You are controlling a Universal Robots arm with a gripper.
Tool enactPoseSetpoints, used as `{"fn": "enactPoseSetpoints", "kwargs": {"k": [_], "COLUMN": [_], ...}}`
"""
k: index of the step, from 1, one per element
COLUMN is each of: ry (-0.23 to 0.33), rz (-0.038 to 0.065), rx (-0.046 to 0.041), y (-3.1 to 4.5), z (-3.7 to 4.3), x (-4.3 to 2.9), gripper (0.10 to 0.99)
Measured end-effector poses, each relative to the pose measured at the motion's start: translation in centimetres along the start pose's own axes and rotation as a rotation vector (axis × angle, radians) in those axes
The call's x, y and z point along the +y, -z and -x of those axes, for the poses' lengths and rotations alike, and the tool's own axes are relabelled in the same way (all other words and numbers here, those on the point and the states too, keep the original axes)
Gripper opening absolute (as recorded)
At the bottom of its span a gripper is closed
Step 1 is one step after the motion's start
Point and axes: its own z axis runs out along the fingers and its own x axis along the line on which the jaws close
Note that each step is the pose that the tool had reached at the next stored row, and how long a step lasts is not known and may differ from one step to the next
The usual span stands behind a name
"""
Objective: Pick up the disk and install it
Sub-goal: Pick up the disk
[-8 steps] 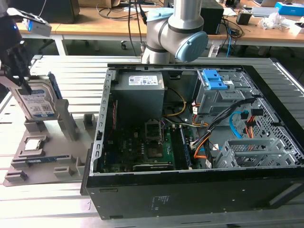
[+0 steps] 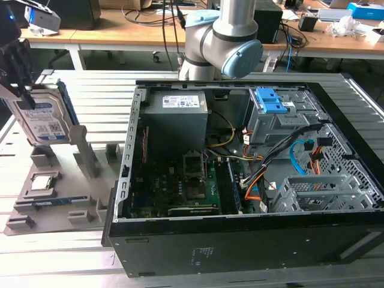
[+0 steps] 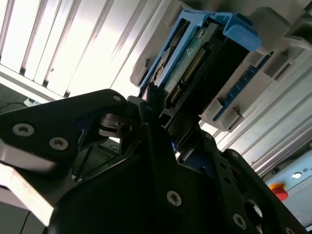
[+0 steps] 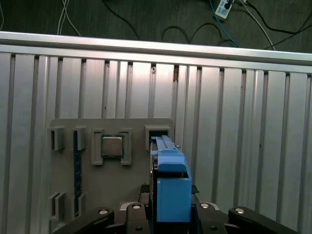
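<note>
In the exterior view, the black two-finger gripper (image 2: 24,90) was clamped on the flat rectangular silver disk (image 2: 47,120), which has a white-and-blue label and blue side rails. It held the disk upright above the grey moulded parts tray (image 2: 90,204) at the exterior view's left. The open black computer case (image 2: 240,246) lay beside the tray, and the grey-and-blue arm (image 2: 225,42) stood behind the case. In the second wrist view, the jaws gripped the disk across its flat faces, with the connector edge exposed. In the first wrist view, the disk's blue rail sat between the fingers, over the tray and near the small square silver processor chip (image 4: 112,145), on the slatted aluminium table (image 4: 243,122).
</note>
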Motion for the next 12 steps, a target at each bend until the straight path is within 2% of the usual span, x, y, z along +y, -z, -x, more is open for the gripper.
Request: {"fn": "enactPoseSetpoints", "kwargs": {"k": [12], "ry": [0.000], "rz": [-0.004], "rx": [0.0004], "y": [1.37], "z": [0.04], "x": [0.02], "gripper": [0.369]}}
